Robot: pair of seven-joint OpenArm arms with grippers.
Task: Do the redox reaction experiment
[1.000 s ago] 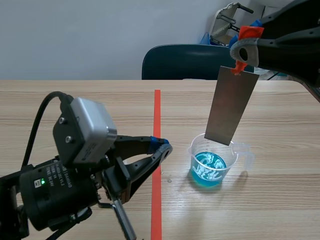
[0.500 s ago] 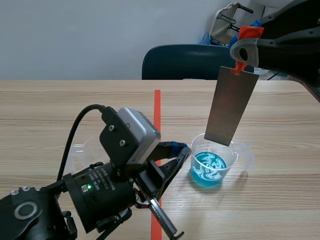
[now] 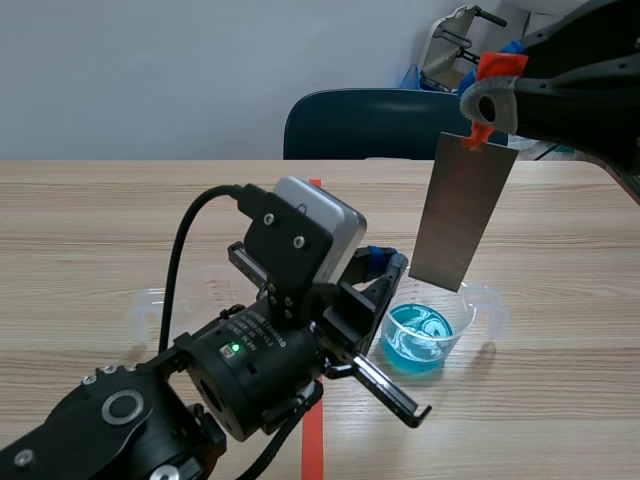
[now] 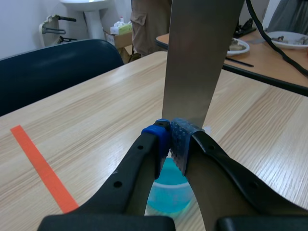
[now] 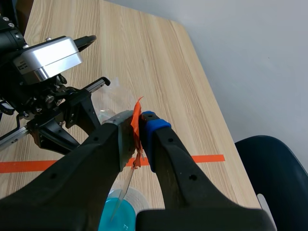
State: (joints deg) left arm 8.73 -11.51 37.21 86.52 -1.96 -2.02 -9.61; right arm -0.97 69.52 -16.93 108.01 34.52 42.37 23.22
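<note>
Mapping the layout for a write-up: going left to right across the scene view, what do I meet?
Clear cup → left gripper → beaker of blue liquid. The metal plate in the right gripper hangs over the beaker, so unranked.

Left tool (image 4: 171,137) low with fingers pressed together; right tool (image 5: 138,126) raised, fingers clamped in a grip.

The left arm (image 3: 150,410) is matte black with round joint caps, small white lettering and a lit green lamp (image 3: 236,349). At its wrist sits a silver-grey camera box (image 3: 312,232) on a black plate with several screw heads, and a thick black cable (image 3: 186,262) loops out beside it. The left claw (image 4: 169,137) has two thick black fingers with small holes along them and blue dotted pads (image 4: 183,139), while the right claw (image 5: 138,126) is also black, with one tip blue and the other grey.
</note>
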